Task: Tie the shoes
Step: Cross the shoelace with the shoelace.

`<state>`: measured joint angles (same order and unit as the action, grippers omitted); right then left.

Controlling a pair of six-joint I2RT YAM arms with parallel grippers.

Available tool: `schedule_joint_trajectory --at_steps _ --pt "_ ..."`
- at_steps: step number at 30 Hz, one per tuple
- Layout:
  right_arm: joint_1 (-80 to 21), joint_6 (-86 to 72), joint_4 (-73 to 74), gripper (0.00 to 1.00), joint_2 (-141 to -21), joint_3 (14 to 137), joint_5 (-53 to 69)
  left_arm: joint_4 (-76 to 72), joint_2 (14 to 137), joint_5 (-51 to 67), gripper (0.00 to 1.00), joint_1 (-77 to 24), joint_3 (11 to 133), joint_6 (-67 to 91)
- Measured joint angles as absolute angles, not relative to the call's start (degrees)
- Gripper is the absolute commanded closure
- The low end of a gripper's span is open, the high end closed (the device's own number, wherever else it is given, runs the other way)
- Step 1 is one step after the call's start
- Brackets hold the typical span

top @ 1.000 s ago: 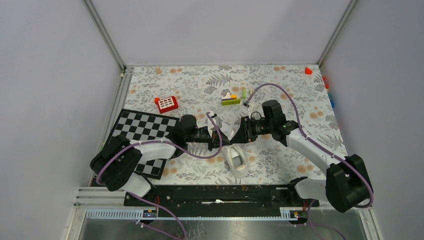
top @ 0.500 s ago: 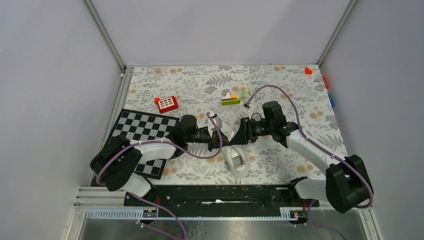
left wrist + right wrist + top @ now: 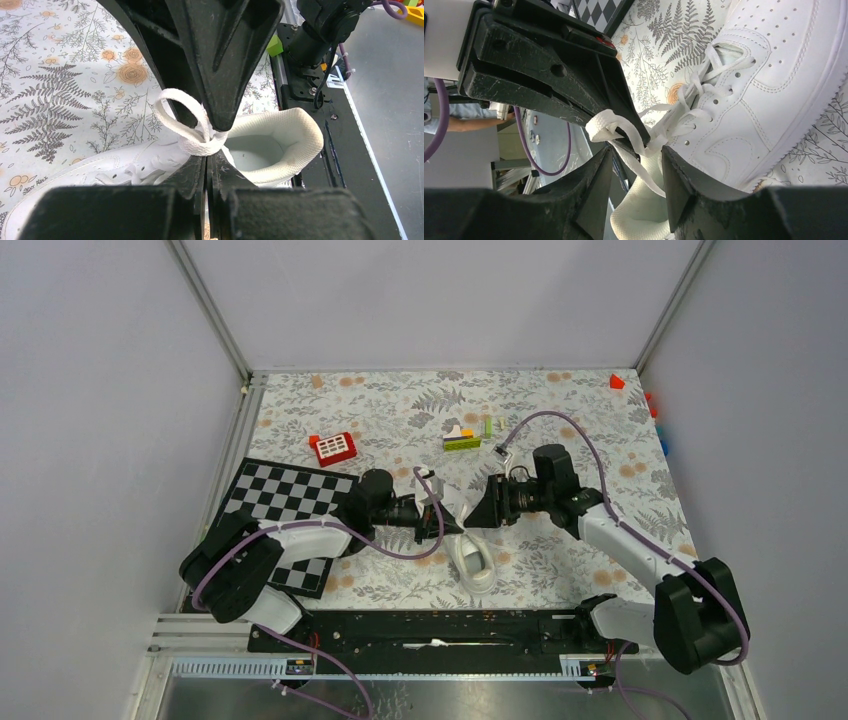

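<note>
Clamping flat white lace loop [image 3: 200, 144] in my left gripper [image 3: 206, 162] over white low-top sneaker [image 3: 769, 85], right gripper [image 3: 636, 165] standing open; mid-bow, next likely needs it closing on the free strand.

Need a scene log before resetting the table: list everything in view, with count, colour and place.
white low-top sneaker: one, white, near centre, between the arms
white flat lace: one loop showing, white, above the sneaker's collar
black-and-white checkerboard mat: one, left side, partly under the left arm
red plastic block with white squares: one, red, beyond the mat
stack of small plastic bricks: one, green, yellow and white, far centre
small red plastic piece: one, red, far right corner
floral-print tablecloth: one, grey ferns and orange flowers, covering the table
left arm: one, black and white, jaws shut on the lace
right arm: one, black and white, jaws open by the lace loop
</note>
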<state>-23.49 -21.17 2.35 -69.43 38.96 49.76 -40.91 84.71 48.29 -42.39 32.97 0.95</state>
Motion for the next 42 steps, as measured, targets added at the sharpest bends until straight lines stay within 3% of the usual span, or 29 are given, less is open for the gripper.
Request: schedule_joint_trajectory --at_steps 23,29,34,42 --pt "-23.5 -25.8 -6.7 0.61 -73.7 37.1 53.1 -40.0 84.1 49.3 1.00 -42.0 33.0 -0.1" --pt "-23.5 -26.3 -7.2 0.75 -73.7 36.4 53.7 -40.9 84.1 49.1 1.00 -42.0 32.7 0.7" --pt "-23.6 -26.4 -7.2 1.00 -73.7 36.3 53.9 -41.9 84.1 48.5 1.00 -41.9 32.1 2.2" --pt "-23.6 -24.6 -4.2 1.00 -71.8 36.0 49.9 -44.1 84.1 47.5 1.00 -41.9 30.9 4.3"
